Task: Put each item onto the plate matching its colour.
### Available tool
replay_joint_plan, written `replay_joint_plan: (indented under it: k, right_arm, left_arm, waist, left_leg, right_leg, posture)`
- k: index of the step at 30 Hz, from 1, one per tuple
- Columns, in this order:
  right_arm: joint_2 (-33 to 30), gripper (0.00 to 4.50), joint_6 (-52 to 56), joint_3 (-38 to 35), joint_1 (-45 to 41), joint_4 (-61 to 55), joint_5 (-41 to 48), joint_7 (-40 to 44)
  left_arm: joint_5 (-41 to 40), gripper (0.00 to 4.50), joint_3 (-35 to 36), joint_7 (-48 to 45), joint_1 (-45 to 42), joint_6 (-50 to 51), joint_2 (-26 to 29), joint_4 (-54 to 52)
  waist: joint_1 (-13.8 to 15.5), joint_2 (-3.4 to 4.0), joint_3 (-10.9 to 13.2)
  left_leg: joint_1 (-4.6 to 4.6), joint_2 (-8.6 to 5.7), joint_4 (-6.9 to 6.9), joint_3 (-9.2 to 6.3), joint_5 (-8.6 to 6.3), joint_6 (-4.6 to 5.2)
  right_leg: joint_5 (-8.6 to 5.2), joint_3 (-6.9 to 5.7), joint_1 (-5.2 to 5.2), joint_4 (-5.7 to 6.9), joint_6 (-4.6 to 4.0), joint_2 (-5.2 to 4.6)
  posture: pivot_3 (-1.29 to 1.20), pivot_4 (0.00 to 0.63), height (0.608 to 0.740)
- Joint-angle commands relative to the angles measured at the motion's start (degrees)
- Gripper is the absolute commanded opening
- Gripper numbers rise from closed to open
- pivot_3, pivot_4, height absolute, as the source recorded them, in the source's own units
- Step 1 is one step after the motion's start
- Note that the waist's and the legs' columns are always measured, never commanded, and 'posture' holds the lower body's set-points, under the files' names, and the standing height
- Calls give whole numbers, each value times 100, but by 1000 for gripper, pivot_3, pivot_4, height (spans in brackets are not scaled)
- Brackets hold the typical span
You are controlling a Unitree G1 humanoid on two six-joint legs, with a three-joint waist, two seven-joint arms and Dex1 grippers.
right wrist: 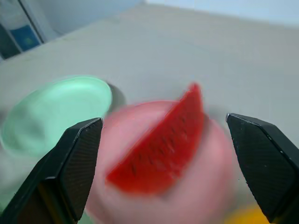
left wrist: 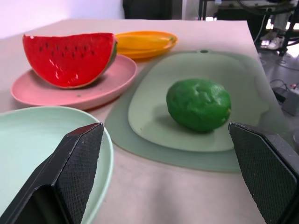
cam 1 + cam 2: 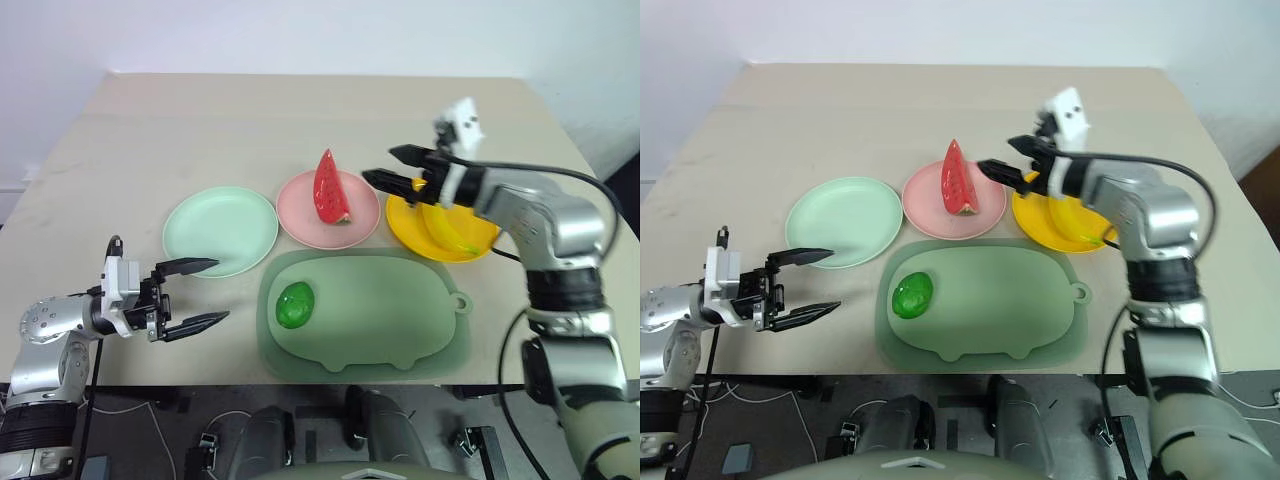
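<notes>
A red watermelon wedge (image 3: 330, 188) stands on the pink plate (image 3: 300, 215). The yellow banana (image 3: 448, 230) lies on the yellow plate (image 3: 480, 240). A small round green fruit (image 3: 295, 304) rests on the dull-green pig-shaped mat (image 3: 390, 310), not on the mint green plate (image 3: 220, 228), which holds nothing. My right gripper (image 3: 394, 167) hangs open above the gap between the pink and yellow plates, holding nothing. My left gripper (image 3: 203, 294) is open near the table's front left, its upper finger over the green plate's near rim, pointing toward the green fruit (image 2: 198, 104).
The three plates stand in a row across the table's middle, with the mat in front of them near the front edge. Bare tabletop stretches behind the plates to the far edge.
</notes>
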Motion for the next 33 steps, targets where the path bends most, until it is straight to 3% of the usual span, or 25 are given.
replay_joint_plan:
  k: [1,7,10,22,27,33]
  right_arm:
    - [-683,4464,-554,-738,809,-722,303,856]
    - [-1828,4464,-683,-1746,2394,-1104,1177,2789]
    - [-2086,4464,-645,-1928,2796,-1126,1444,3327]
    - [-1853,4464,-2290,-1923,3537,-857,845,3787]
    - [-1692,4464,-3496,-1883,3733,-396,383,4021]
    - [-1574,4464,-3705,-1674,3717,-454,404,3915]
  left_arm:
    - [-20,4500,10,45,-42,117,124,-276]
    - [-133,4500,6,438,77,626,196,-868]
    - [-207,4500,-84,725,271,904,117,-1498]
    - [-256,4500,-231,1786,910,2018,171,-2935]
    - [92,4500,-636,2356,977,2298,54,-3295]
    - [530,4500,-1243,2999,624,2446,-276,-3370]
  waist:
    - [4,0,0]
    - [-8,7,10]
    - [-25,7,11]
    - [24,7,11]
    - [69,7,11]
    - [122,10,13]
  left_leg:
    - [3,1,0,1,-2,3]
    - [83,9,-2,-5,-14,25]
    - [108,17,0,1,-14,25]
    - [130,5,0,9,-14,25]
    - [137,2,1,11,-14,25]
    - [159,1,0,22,-14,25]
  right_leg:
    - [0,1,1,0,0,2]
    - [-2,10,57,-1,-1,10]
    - [-5,29,75,-4,-4,11]
    - [-12,45,89,0,-10,10]
    - [-16,48,96,-1,-17,11]
    - [-16,56,108,4,-17,15]
  posture:
    - [0,150,736]
    - [0,150,736]
    - [0,150,736]
    - [0,150,736]
    - [0,150,736]
    - [0,150,736]
